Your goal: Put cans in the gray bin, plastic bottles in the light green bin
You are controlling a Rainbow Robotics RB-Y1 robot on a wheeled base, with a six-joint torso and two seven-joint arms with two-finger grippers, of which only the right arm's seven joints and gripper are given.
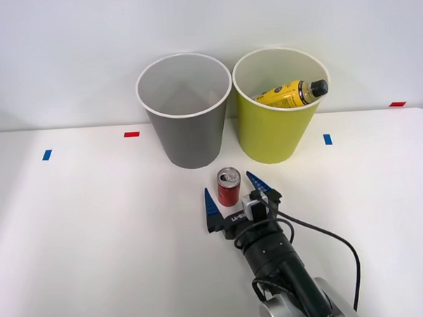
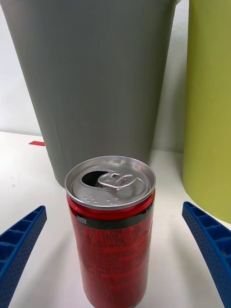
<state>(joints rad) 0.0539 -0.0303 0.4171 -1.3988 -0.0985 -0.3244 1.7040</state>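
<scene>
Here is the white table (image 1: 95, 227), and standing upright just below the centre of the front frame is the small red drink can with its silver top and pull tab (image 1: 228, 186). The right gripper (image 1: 238, 196) comes up from the lower middle of the frame on its black arm, its blue ribbed fingers (image 1: 211, 206) spread wide apart, one on either side of the can and neither touching it. From the wrist camera the can (image 2: 111, 226) sits dead centre between the two blue fingers (image 2: 19, 245), gaps of bare table on both sides, its mouth open beside the tab.

Just above the can, in the upper middle of the front frame, stands the tapered round gray plastic bin with a white rim (image 1: 189, 138), upright, its pale interior showing. Right beside it, a touch to the right, is the tapered yellow-green plastic bin with a white rim (image 1: 275, 131), also upright. Inside it lies the yellow plastic bottle with a black cap and dark label printing (image 1: 290, 94), tilted, its cap resting near the bin's right rim.

Small red and blue tape marks (image 1: 132, 134) dot the tabletop around the bins.
</scene>
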